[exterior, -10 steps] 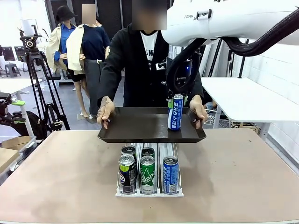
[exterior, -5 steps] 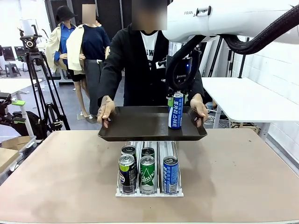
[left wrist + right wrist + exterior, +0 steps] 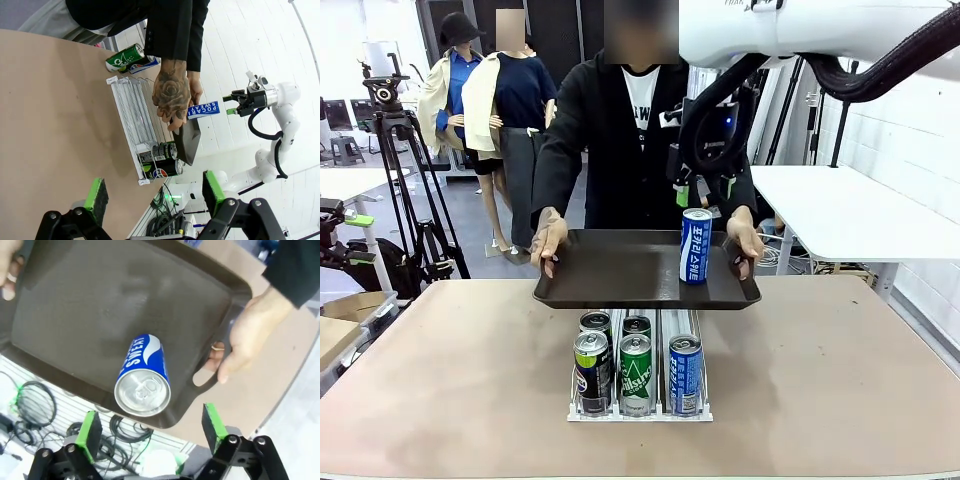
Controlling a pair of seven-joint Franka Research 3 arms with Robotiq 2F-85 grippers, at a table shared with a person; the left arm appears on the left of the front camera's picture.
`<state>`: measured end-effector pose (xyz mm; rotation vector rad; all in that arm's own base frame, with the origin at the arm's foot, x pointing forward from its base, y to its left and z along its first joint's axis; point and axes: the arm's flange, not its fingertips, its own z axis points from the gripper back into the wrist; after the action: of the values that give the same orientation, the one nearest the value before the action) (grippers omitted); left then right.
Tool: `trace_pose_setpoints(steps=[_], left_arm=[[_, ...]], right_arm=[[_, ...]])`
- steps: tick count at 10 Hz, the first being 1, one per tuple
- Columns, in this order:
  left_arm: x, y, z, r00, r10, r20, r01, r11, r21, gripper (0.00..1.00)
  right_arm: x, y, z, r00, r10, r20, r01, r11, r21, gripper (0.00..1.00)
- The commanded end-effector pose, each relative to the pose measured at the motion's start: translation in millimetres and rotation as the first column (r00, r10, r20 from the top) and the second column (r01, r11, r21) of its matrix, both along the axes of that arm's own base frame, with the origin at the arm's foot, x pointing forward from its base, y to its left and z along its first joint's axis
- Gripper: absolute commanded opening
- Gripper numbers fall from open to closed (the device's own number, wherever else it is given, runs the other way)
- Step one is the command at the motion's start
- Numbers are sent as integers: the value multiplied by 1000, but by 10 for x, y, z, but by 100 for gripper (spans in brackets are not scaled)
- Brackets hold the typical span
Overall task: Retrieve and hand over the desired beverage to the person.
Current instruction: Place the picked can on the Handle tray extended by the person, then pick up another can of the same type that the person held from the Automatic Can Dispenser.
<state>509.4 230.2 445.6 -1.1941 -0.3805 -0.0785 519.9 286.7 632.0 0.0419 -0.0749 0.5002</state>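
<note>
**Front view.** The person (image 3: 620,140) at the far side holds a dark tray (image 3: 610,272) level above the tabletop (image 3: 440,370), with a hand (image 3: 547,238) at each end. A blue can (image 3: 696,246) stands upright on the tray towards the robot's right. The right claw (image 3: 706,192) hangs directly above the can, apart from it, fingers spread and grasping nothing. Below the tray, a rack (image 3: 640,414) on the tabletop carries further cans (image 3: 636,372).

**Right wrist view.** Looking down, the can's lid and the word "SWEAT" on its side are visible. The can lies beyond and between the two green pads (image 3: 90,434), near the tray's rim and close to one of the person's hands.

**Left wrist view.** The left claw (image 3: 155,194), spread and empty, is held up well away from the rack, pointing nearly level towards it. Far off, the right claw appears just clear of the can's top, though at this range the gap is hard to judge.
</note>
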Motion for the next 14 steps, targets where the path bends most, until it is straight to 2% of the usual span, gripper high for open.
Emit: trace_pose_setpoints(steps=[1, 2, 3, 14], left_arm=[[2, 0, 20, 1000, 13, -7, -13, 1000, 4, 100], [2, 0, 20, 1000, 13, -7, -13, 1000, 4, 100], [2, 0, 20, 1000, 13, -7, -13, 1000, 4, 100], [2, 0, 20, 1000, 13, -7, -13, 1000, 4, 100]], right_arm=[[-72, -55, 100, 1000, -4, 13, 5, 1000, -27, 100], [-79, -54, 92, 998, 57, -6, -57, 998, -25, 100], [-34, -33, 84, 1000, -4, 8, 4, 1000, 0, 100], [-34, -33, 84, 1000, -4, 8, 4, 1000, 0, 100]])
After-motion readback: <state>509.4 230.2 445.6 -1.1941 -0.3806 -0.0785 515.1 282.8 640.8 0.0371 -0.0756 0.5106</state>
